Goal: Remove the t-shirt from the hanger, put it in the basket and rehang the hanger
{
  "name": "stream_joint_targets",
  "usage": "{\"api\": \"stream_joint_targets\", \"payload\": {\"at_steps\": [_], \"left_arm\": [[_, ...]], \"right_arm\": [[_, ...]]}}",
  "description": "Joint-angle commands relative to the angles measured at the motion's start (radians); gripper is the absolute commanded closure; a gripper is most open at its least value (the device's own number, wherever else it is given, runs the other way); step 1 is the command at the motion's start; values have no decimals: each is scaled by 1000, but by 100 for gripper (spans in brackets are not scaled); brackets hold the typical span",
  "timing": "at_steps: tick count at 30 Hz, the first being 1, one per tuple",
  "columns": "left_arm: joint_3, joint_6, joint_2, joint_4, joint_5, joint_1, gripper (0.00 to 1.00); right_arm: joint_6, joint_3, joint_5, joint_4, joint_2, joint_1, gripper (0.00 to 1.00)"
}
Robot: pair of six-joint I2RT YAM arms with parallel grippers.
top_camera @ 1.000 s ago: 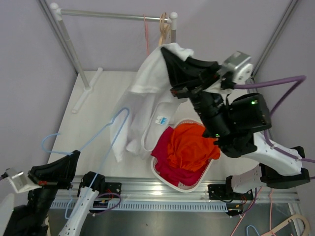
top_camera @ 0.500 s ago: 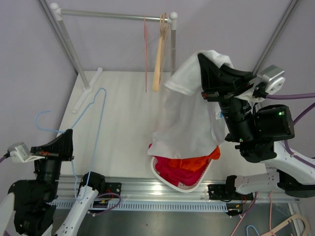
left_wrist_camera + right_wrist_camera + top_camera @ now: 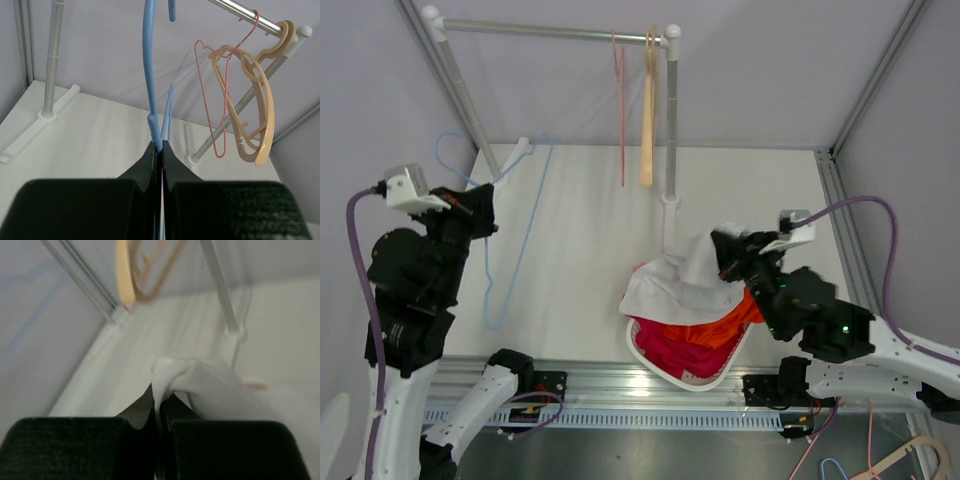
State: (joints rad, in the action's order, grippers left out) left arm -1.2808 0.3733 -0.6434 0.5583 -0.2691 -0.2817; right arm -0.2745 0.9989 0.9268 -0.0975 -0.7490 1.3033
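Observation:
The white t-shirt (image 3: 685, 285) is off the hanger and hangs bunched over the white basket (image 3: 650, 362), above red and orange clothes. My right gripper (image 3: 725, 252) is shut on a fold of the t-shirt (image 3: 200, 385), well above the basket. My left gripper (image 3: 480, 212) is shut on the blue wire hanger (image 3: 510, 235), which is bare and held up at the left of the table. In the left wrist view the blue hanger (image 3: 150, 75) rises from between the shut jaws.
A garment rack (image 3: 560, 33) stands at the back with a wooden hanger (image 3: 647, 110) and a pink wire hanger (image 3: 619, 100) on it. Its right post (image 3: 670, 120) stands just behind the basket. A wooden hanger (image 3: 910, 455) lies at the bottom right.
My right gripper has swung down and toward the basket, lowering the t-shirt toward it. My left gripper has carried the bare blue hanger toward the back.

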Motion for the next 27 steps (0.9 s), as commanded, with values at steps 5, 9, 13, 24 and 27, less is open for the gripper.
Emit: {"api": "stream_joint_targets", "payload": {"at_steps": [5, 9, 13, 24, 27], "left_arm": [[-146, -5, -203, -12, 251, 110, 99], [-192, -27, -289, -31, 248, 111, 99], [-317, -59, -422, 18, 255, 122, 99], [-535, -77, -593, 52, 309, 162, 99], [-564, -82, -607, 68, 311, 164, 99]], "right_arm": [[-940, -363, -182, -489, -209, -24, 100], [-1055, -535, -239, -415, -318, -27, 100], [-1114, -651, -334, -276, -505, -24, 100], [-1263, -353, -103, -729, -607, 183, 89], [-1273, -266, -60, -852, -596, 195, 78]]}}
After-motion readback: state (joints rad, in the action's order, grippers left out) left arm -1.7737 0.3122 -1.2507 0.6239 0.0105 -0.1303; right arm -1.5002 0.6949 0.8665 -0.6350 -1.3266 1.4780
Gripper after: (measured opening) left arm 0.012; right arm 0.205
